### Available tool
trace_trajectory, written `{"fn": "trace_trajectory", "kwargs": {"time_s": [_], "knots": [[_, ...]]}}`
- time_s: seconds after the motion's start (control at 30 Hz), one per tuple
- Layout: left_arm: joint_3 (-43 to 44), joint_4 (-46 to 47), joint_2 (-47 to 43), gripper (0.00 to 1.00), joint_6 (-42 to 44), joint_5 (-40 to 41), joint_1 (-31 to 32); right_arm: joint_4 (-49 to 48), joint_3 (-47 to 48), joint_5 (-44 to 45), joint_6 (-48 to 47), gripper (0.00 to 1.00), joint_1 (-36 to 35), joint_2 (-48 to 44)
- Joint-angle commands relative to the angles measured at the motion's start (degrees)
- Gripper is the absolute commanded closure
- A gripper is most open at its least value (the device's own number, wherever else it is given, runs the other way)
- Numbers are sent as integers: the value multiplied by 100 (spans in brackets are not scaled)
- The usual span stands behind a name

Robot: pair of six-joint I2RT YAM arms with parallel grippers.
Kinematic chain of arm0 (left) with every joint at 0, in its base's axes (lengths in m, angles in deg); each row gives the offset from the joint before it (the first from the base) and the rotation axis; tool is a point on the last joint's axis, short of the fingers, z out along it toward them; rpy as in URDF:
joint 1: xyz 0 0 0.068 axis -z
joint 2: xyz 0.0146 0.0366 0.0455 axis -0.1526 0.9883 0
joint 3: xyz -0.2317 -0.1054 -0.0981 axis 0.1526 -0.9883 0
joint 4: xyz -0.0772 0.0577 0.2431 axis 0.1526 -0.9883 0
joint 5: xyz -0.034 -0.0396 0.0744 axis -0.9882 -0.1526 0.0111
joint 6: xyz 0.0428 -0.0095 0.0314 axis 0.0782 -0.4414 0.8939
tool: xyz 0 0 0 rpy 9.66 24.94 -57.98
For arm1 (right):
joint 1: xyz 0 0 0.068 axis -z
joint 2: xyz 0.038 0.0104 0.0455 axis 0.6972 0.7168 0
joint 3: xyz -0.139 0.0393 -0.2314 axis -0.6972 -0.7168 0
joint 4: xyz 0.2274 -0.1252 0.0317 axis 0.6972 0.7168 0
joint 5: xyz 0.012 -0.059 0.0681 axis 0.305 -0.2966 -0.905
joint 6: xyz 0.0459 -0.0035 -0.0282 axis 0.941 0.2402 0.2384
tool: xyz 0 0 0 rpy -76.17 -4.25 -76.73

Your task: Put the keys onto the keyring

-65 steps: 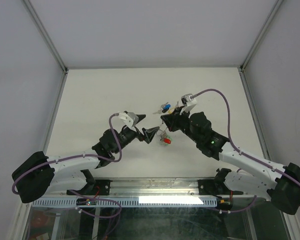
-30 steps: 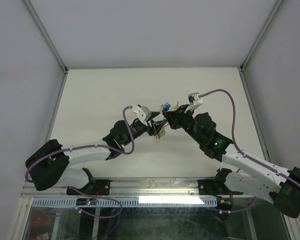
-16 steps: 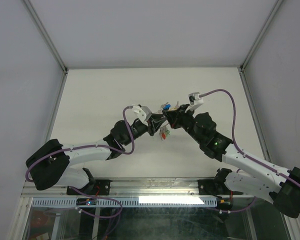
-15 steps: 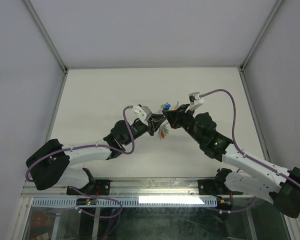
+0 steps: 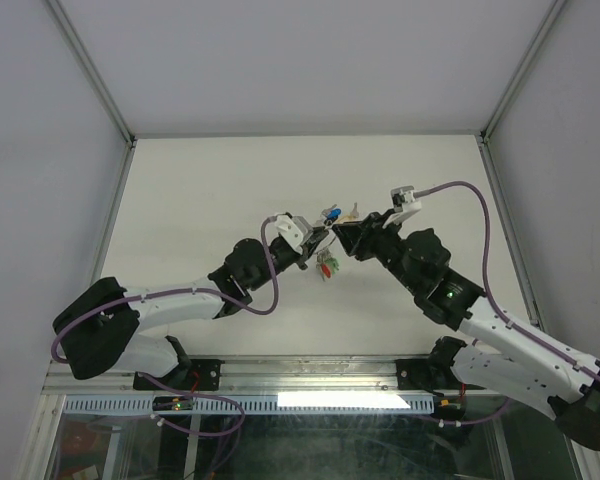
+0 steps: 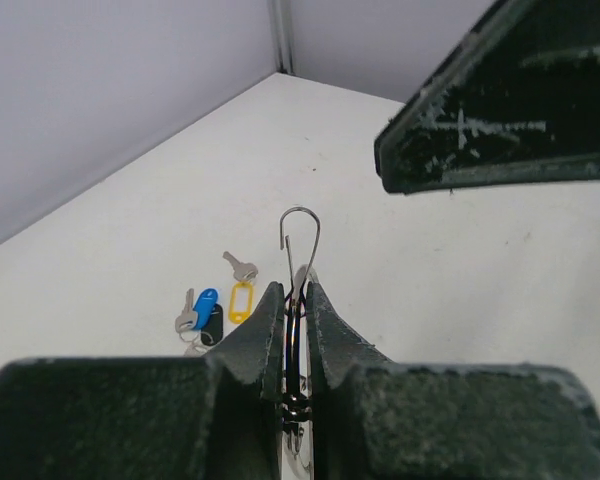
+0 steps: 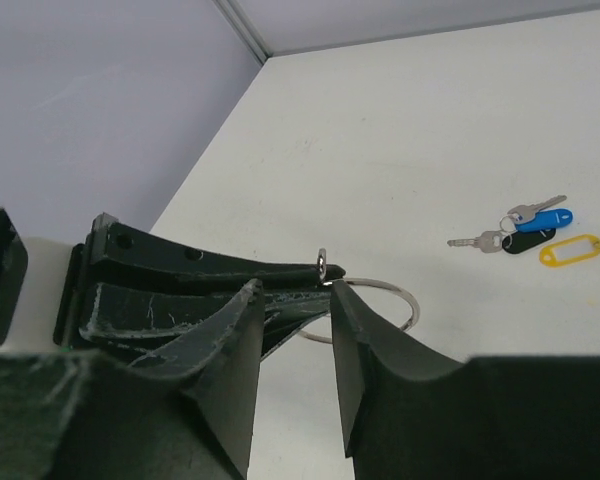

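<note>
Keyring (image 6: 295, 345) is pinched edge-on between the closed fingers of the left tool (image 6: 295, 295), which holds it above the table (image 5: 200, 190) near the middle of the overhead view. Green and red keys (image 5: 327, 265) dangle beneath it there. A thin wire loop (image 6: 300, 232) stands up past the left fingertips.

The right tool (image 7: 295, 290) has its fingers apart and grips nothing. It faces the left tool tip to tip, very near. Its own camera shows the ring's silver curve just past its right-hand finger, and the left tool's dark fingers reach in from the left of the frame.

The loose keys (image 7: 535, 232) lie bunched on the table beyond the 2 tools, showing blue, black and yellow plastic beside silver blades. Overhead they are only small coloured specks. The left wrist view puts them at lower left, and a finger of the right tool fills its upper right.

The table is plain matte white, enclosed by pale grey walls (image 5: 300, 60), with metal posts (image 5: 90, 70) running to the 2 back corners.
</note>
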Motion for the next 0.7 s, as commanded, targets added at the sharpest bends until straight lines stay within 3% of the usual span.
{"fn": "trace_trajectory", "kwargs": {"time_s": [0.0, 0.33, 0.5, 0.67], "knots": [[-56, 209, -256, 100, 1298, 391, 328, 761, 640, 262, -127, 64, -11, -184], [-377, 373, -472, 100, 2142, 613, 927, 3822, 2472, -528, -149, 60, 254, 761], [-416, 398, -544, 100, 2171, 581, 1004, 4405, 2755, -1296, -229, 59, 428, 1121], [-430, 382, -608, 100, 2141, 569, 1024, 4372, 2695, -1882, -265, 59, 533, 1151]]}}
